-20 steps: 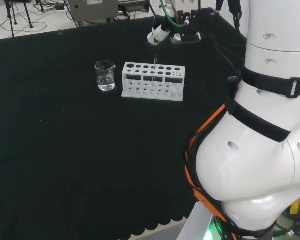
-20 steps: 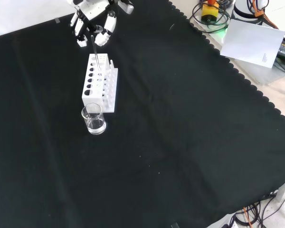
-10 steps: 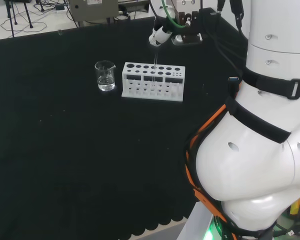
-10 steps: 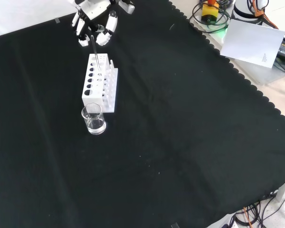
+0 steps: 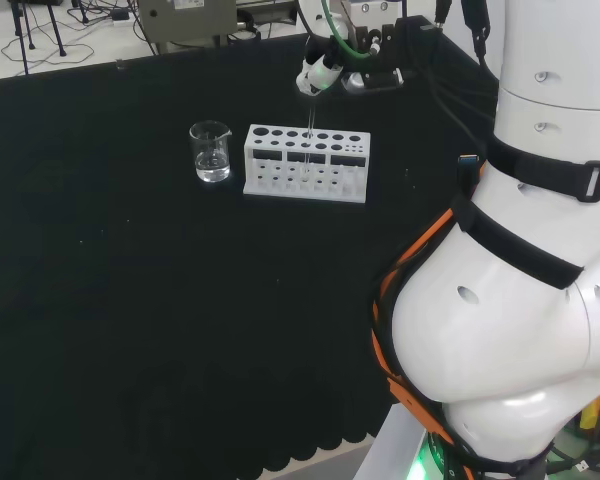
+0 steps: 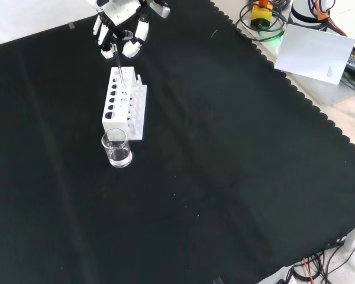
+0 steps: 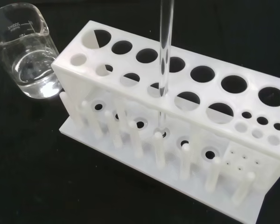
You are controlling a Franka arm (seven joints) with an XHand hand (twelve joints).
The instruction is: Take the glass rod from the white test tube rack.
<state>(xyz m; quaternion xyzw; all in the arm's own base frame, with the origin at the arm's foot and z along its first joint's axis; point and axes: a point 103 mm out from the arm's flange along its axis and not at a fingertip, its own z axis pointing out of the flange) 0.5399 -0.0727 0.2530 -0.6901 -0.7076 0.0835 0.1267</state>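
Observation:
The white test tube rack [image 5: 305,163] [image 6: 123,105] [image 7: 177,116] stands on the black cloth. A thin clear glass rod [image 5: 308,135] [image 6: 118,65] [image 7: 164,70] stands upright through one of the rack's middle holes, its lower end still low inside the rack. The hand [image 5: 320,72] [image 6: 121,36] hovers just above the rack, fingers curled and pinching the rod's top end.
A small glass beaker [image 5: 210,152] [image 6: 116,148] [image 7: 23,51] with some clear liquid stands close beside one end of the rack. The arm's big white links [image 5: 520,260] fill the right of the head view. Paper and cables [image 6: 316,50] lie beyond the cloth's scalloped edge.
The hand has closed a little more at the rod's top, and the rod has stayed where it was in the rack. Rack and beaker have not moved.

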